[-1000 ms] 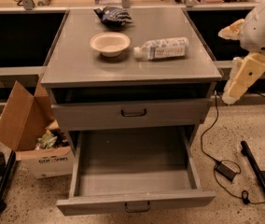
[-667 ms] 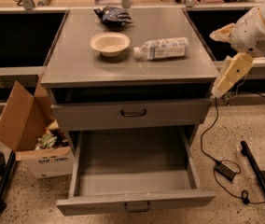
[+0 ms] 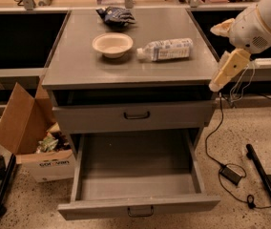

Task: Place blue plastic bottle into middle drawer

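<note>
Lying on its side on the grey metal desk, right of centre: small clear plastic bottle with white cap and pale blue-and-white label, cap toward the cream round bowl just beside it. Farther back, a dark blue snack bag. Low in front, pulled well out with a bare flat bottom: wide grey metal middle drawer, under the grey drawer with the taller front panel.

Hanging just off the desk's right edge, apart from the bottle: cream-coloured gripper on a white arm. Clenched or released: released.

Probably light and thin-walled, giving under a hard squeeze; smooth and round, so likely to roll or slip. Best taken across the labelled belly near mid-length, not at the tapering neck or cap.
</note>
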Available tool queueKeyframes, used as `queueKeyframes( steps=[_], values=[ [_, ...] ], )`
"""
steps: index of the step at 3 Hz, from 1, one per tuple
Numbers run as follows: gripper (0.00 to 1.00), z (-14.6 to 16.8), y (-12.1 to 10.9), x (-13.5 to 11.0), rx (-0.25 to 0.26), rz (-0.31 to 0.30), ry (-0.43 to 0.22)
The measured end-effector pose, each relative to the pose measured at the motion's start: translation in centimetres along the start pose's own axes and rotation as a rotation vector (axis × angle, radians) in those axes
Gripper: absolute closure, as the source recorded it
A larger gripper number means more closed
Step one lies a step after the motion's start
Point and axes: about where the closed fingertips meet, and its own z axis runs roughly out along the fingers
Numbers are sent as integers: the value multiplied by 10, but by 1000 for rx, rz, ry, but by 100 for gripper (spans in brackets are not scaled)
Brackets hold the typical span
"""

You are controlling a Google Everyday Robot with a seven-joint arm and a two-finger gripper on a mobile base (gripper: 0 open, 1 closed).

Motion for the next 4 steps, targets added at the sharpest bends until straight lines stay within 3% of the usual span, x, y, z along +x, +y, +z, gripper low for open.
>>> queueKeyframes(
  steps=[1,2,3,4],
  values=[
    [0,16,-37,-14,58,-21,-38],
    [0,44,-70,-31,89,-4,-130],
    [0,62,-84,-43,90,14,-200],
    [0,85,-98,-52,79,36,-226]
  ],
)
